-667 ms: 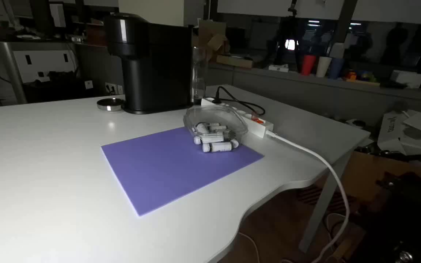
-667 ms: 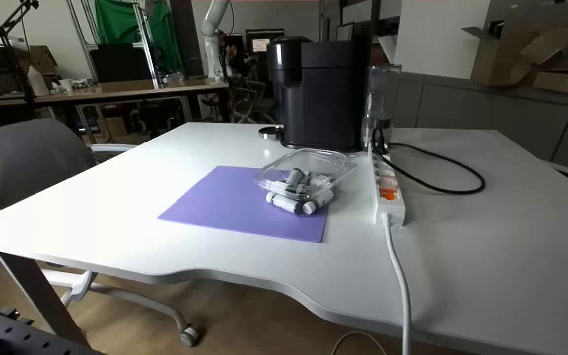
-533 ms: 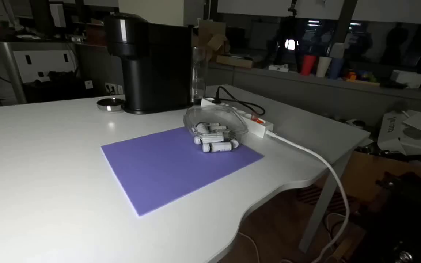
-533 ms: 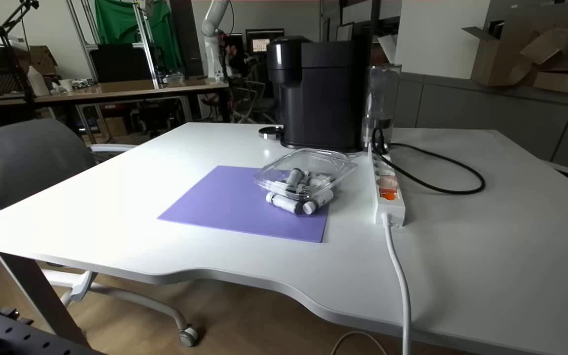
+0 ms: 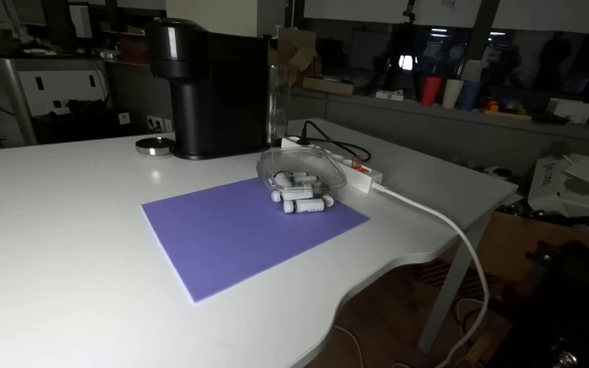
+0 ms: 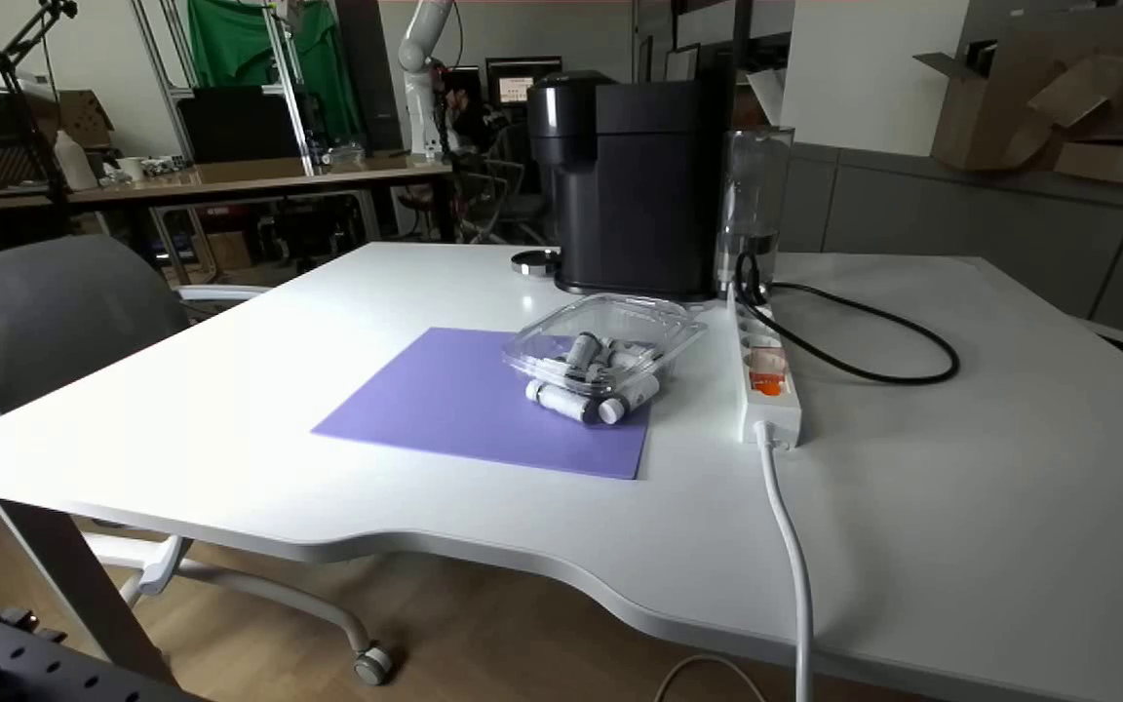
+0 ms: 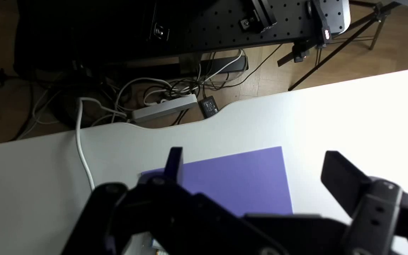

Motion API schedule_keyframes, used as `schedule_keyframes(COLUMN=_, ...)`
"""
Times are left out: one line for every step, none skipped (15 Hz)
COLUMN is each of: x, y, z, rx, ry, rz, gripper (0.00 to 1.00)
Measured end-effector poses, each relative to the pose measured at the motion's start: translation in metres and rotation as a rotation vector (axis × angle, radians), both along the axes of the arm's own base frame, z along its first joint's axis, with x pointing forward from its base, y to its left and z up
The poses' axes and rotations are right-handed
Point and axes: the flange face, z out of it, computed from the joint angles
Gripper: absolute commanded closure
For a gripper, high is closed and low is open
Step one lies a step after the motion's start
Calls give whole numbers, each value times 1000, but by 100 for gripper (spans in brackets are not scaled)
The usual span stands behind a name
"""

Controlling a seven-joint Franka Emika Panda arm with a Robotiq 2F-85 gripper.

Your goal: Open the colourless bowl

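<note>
The colourless bowl (image 5: 304, 159) is a clear plastic container with a glinting rim. In both exterior views it sits at the far corner of the purple sheet (image 5: 243, 235). Several small white cylinders (image 5: 304, 205) lie at its near edge, and more show through its clear wall. I cannot tell which are inside and which are under it. In the wrist view my gripper (image 7: 255, 161) is wide open with nothing between its fingers, high above the sheet and table. The gripper is out of both exterior views. The bowl is hidden in the wrist view.
A black machine (image 5: 223, 97) stands behind the bowl with a round dark dish (image 5: 155, 146) beside it. A white power strip (image 6: 771, 395) with black and white cables lies close beside the bowl. The white table (image 6: 328, 487) has a curved cut-out in its near edge.
</note>
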Motion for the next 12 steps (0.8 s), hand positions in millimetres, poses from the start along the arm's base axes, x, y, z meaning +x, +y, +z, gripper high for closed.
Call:
schedule_keyframes(x=0, y=0, z=0, rx=0, ry=0, rz=0, gripper=0)
schedule_keyframes(x=0, y=0, z=0, rx=0, ry=0, rz=0, gripper=0)
schedule_keyframes(x=0, y=0, z=0, rx=0, ry=1, rz=0, gripper=0)
schedule_keyframes(x=1, y=0, z=0, rx=-3, ry=-10, rz=0, gripper=0)
schedule_keyframes(x=5, y=-1, z=1, rx=-13, ry=-39, rz=-2, gripper=0)
schedule_keyframes(x=10, y=-3, z=2, rx=-27, ry=-77, rz=-6, gripper=0)
schedule_keyframes(x=18, y=-7, z=3, rx=-50, ry=-128, rz=-12, gripper=0)
schedule_keyframes(x=26, y=-13, z=4, rx=-77, ry=-183, rz=-18, gripper=0)
schedule_keyframes(x=36, y=-21, z=3, rx=-109, ry=-236, rz=-23, gripper=0)
schedule_keyframes(x=46, y=-29, z=0, rx=-143, ry=-284, rz=-28, gripper=0)
schedule_keyframes(x=56, y=-37, z=-6, rx=-173, ry=-321, rz=-32, gripper=0)
schedule_keyframes(x=66, y=-45, z=-14, rx=-196, ry=-346, rz=-37, gripper=0)
